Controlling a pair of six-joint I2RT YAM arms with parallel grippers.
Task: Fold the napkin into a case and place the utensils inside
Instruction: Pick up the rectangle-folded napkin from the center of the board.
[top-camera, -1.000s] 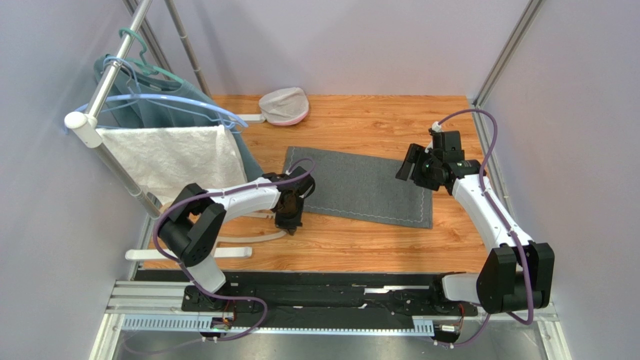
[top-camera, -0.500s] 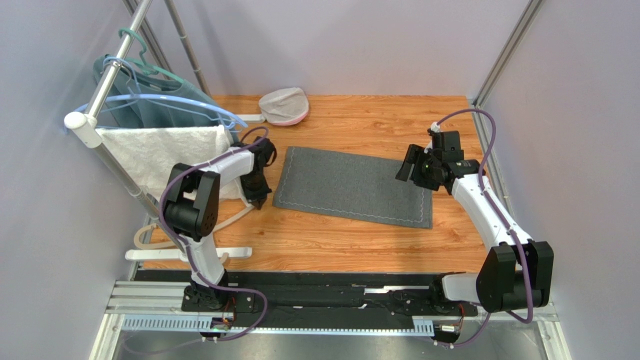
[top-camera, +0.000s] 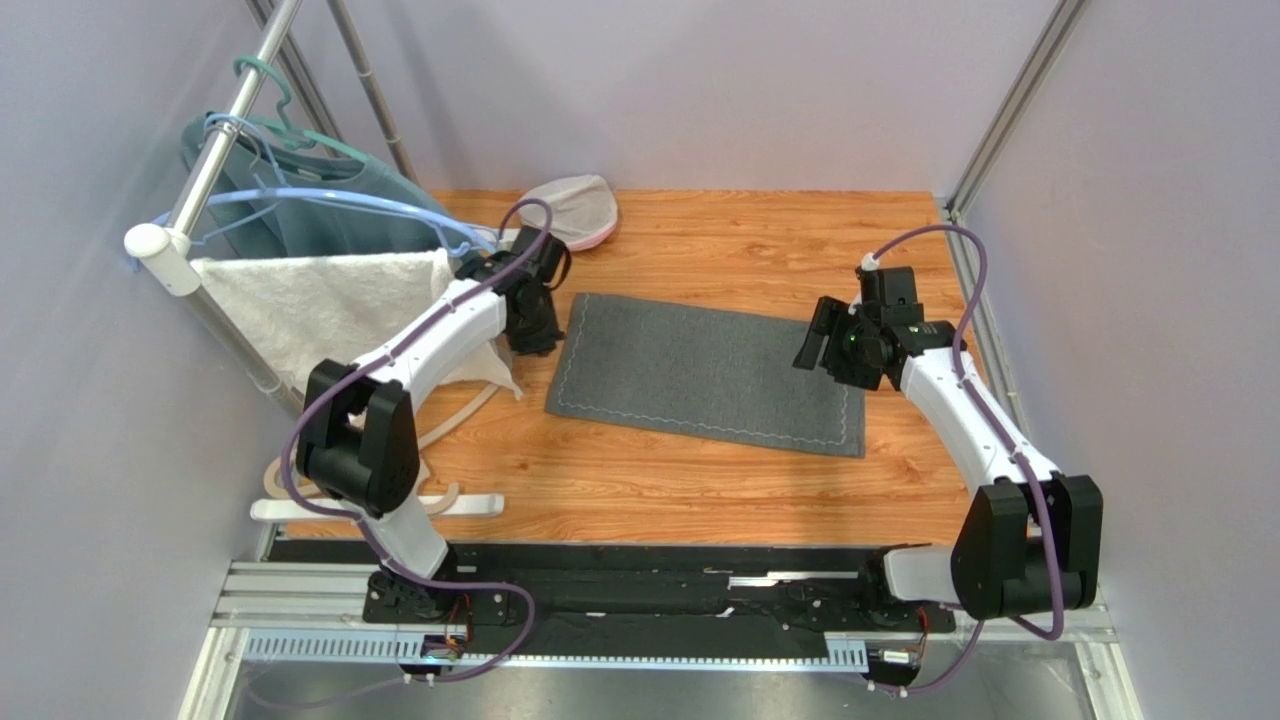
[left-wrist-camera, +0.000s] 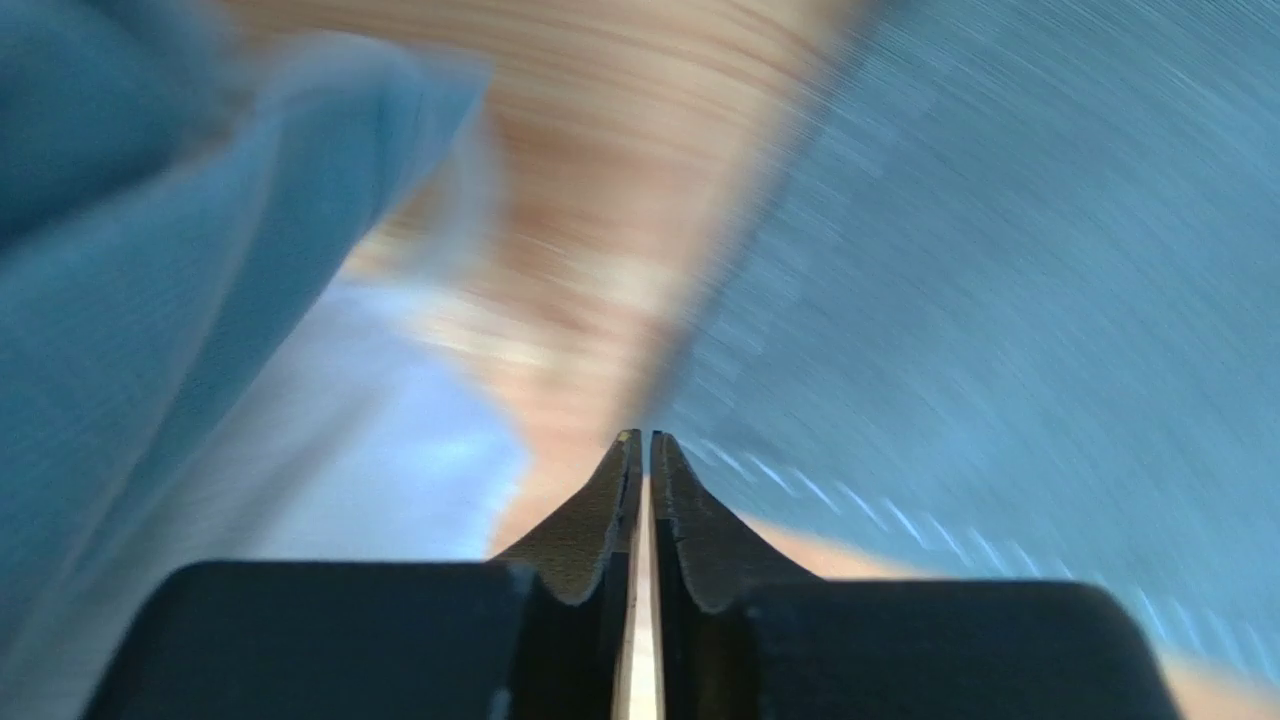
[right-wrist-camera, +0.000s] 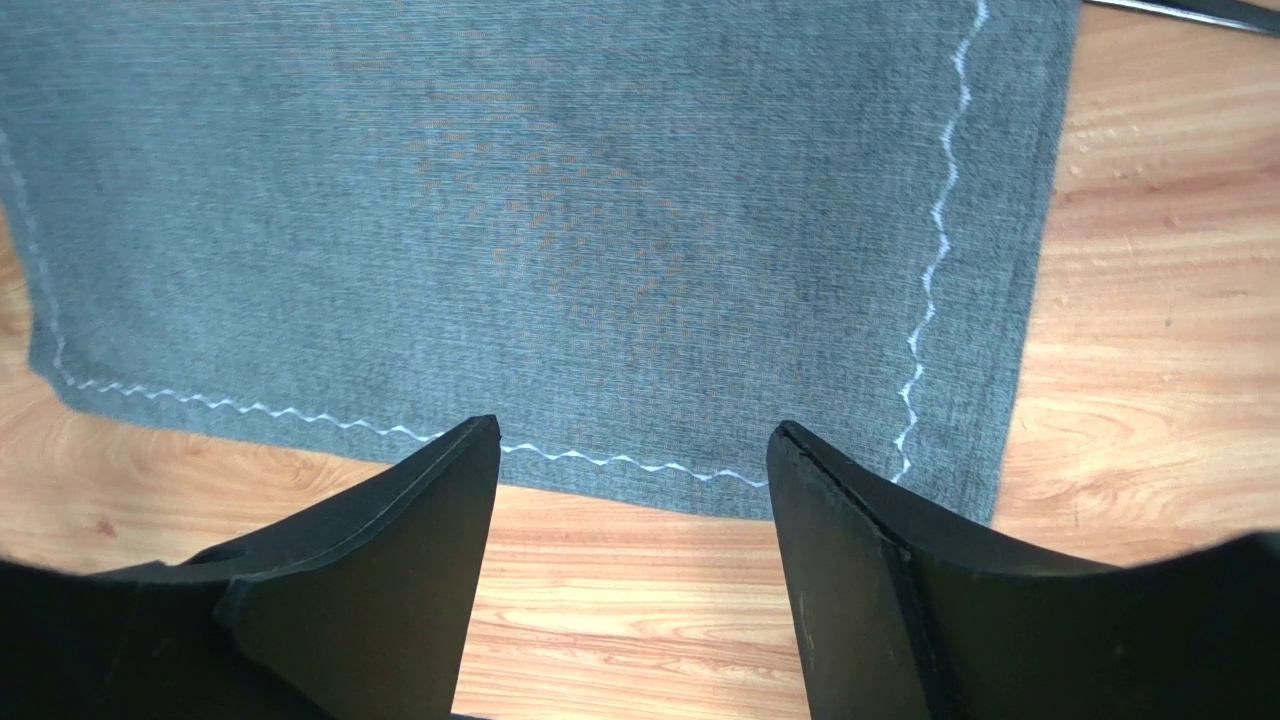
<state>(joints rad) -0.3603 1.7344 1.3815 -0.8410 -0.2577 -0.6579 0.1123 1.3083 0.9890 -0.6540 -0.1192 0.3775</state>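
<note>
The dark grey napkin (top-camera: 706, 375) lies flat on the wooden table as a long rectangle, its pale zigzag stitching showing near the edges. My left gripper (top-camera: 529, 333) hovers just off the napkin's left edge. In the blurred left wrist view its jaws (left-wrist-camera: 648, 438) stand nearly together with nothing between them, and the napkin (left-wrist-camera: 977, 270) lies to their right. My right gripper (top-camera: 819, 338) hangs open above the napkin's right end; the right wrist view shows the napkin (right-wrist-camera: 526, 225) beyond the empty right gripper (right-wrist-camera: 631, 435). No case is in view; part of a metal utensil shows at the top right of the right wrist view.
A white towel (top-camera: 331, 308) and a teal garment (top-camera: 316, 210) hang from the rack pole (top-camera: 211, 165) at the left, close to my left arm. A white and pink mesh pouch (top-camera: 568, 210) lies at the back. A beige hanger (top-camera: 451, 420) rests front left.
My left gripper has left the napkin's near left corner and swung back and left to its left edge. The napkin's left end now lies flat. The right arm has hardly moved.
</note>
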